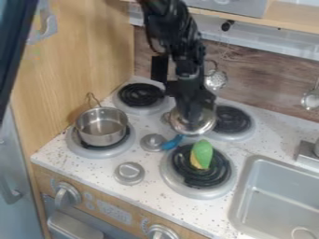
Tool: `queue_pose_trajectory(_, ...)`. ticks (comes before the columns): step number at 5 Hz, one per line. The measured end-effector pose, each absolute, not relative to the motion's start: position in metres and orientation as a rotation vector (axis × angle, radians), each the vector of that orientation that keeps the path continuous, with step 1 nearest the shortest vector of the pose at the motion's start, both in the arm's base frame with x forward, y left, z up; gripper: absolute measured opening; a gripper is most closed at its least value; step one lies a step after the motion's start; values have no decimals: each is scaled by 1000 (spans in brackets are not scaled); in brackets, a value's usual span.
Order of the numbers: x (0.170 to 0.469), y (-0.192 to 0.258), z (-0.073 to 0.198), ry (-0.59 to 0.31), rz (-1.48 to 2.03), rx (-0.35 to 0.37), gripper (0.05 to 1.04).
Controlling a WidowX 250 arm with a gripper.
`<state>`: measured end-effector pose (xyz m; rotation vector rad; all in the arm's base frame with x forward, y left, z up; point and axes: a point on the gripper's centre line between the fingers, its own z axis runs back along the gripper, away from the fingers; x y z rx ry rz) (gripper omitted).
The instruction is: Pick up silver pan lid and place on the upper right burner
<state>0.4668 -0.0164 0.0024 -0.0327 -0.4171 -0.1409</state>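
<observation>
Between the burners, in the centre of the camera view, the black gripper hangs down right over the silver pan lid. The lid overlaps the left edge of the upper right burner, with its middle covered by the gripper. Whether the lid rests on the stove top or is held just above it, I cannot tell.
A metal pot stands on the lower left burner. On the lower right burner lies a green and yellow toy, with a blue object to its upper left. The sink is at the right.
</observation>
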Motion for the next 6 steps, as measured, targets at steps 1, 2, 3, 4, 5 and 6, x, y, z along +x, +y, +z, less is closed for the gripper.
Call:
queue_pose_trajectory(1,473,-35,-13,-454,-160,-60,241)
queue_pose_trajectory(2,489,-45,-19,-469,-171,-116,241)
queue_pose_trajectory(3,504,-55,-19,-474,-184,-144,241)
queue_pose_trajectory(4,516,-67,-19,-481,-200,-149,241)
queue_pose_trajectory(5,530,-67,-15,-507,-199,-138,241)
queue_pose_trajectory(6,542,-66,-11,-531,-201,-119,241)
